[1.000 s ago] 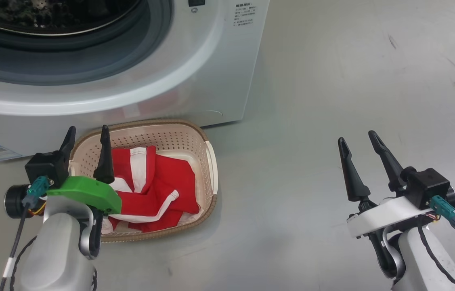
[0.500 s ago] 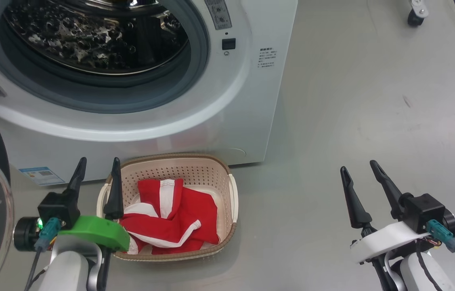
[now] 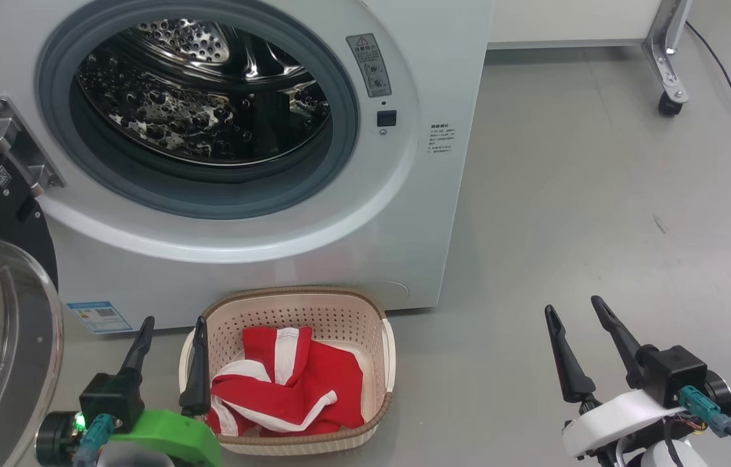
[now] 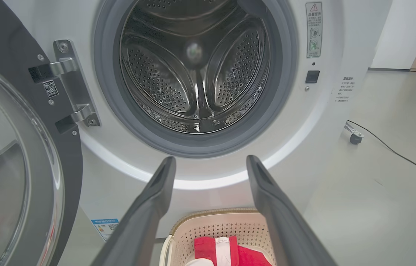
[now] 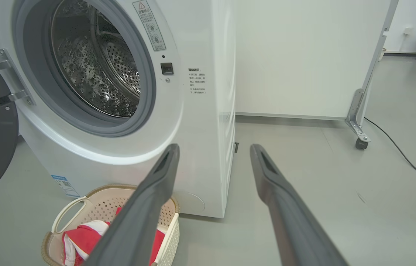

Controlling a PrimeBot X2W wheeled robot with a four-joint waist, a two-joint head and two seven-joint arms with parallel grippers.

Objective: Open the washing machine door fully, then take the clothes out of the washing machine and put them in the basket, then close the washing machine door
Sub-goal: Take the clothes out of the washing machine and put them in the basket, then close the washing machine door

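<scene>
In front of the open washing machine [image 3: 417, 214], low over the grey floor [image 3: 566, 194], both my arms reached forward with their fingers pointing up toward the machine. My left end effector [image 3: 174, 321] hung at the near left corner of the basket [image 3: 287, 293], its two dark fingers spread wide and holding nothing. In the head view its right finger overlapped the basket's left rim, and I could not tell whether it touched. Through the left wrist camera the left end effector [image 4: 210, 159] framed the lower arc of the grey rubber ring [image 4: 200, 147], with the basket's far rim between the fingers below.

My right end effector [image 3: 571, 305] stood well apart to the right over bare floor, also spread wide and empty, its fingers leaning slightly leftward. In the right wrist view it [image 5: 215, 146] pointed at the machine's right front corner.

The clothes [image 3: 287, 389], red fabric with white bands, lay heaped inside the basket. The basket sat on the floor just before the machine's front, below the opening. The washing machine door [image 3: 2, 324] stood swung out to the left on its metal hinge [image 3: 15, 146], its glass bowl bulging at the left edge. The steel drum [image 3: 203, 110] showed its perforated walls.
</scene>
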